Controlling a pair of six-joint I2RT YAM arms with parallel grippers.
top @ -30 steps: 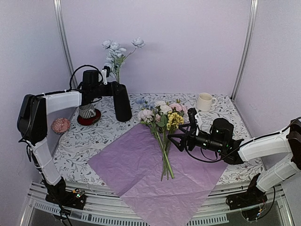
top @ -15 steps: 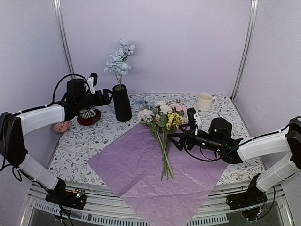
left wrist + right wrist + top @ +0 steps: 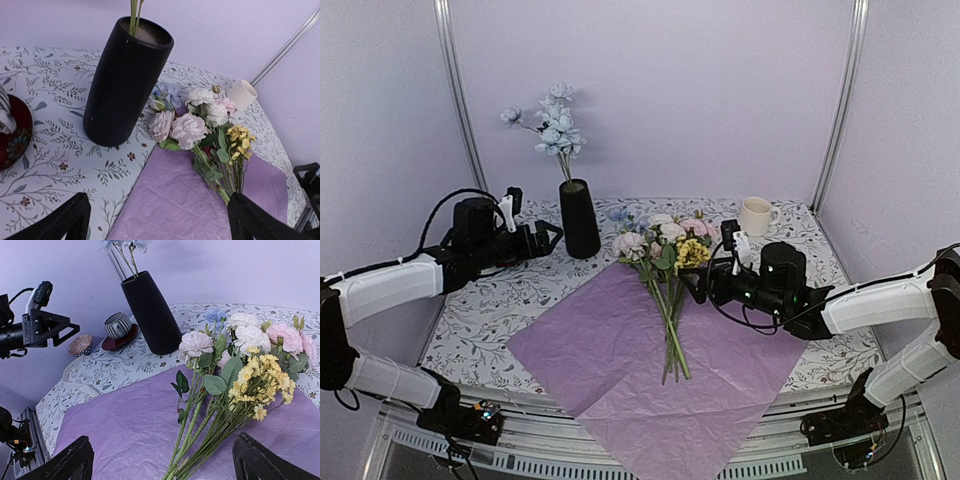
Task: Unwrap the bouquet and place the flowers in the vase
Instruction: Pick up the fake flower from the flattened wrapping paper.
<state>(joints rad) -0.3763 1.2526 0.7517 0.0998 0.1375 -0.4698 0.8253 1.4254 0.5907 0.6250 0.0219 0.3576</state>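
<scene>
Now that one blue stem (image 3: 550, 125) stands in the vase (image 3: 580, 218), the left gripper (image 3: 548, 240) has backed off leftward, jaws spread and empty. Remaining flowers (image 3: 665, 270) lie on the paper (image 3: 590, 350), with the right gripper (image 3: 695, 285) spread wide beside them.

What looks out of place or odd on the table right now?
Nothing is spilled or damaged. Only oddity: the blue spray in the vase leans left rather than standing straight. The other flowers lie flat on the paper.
</scene>
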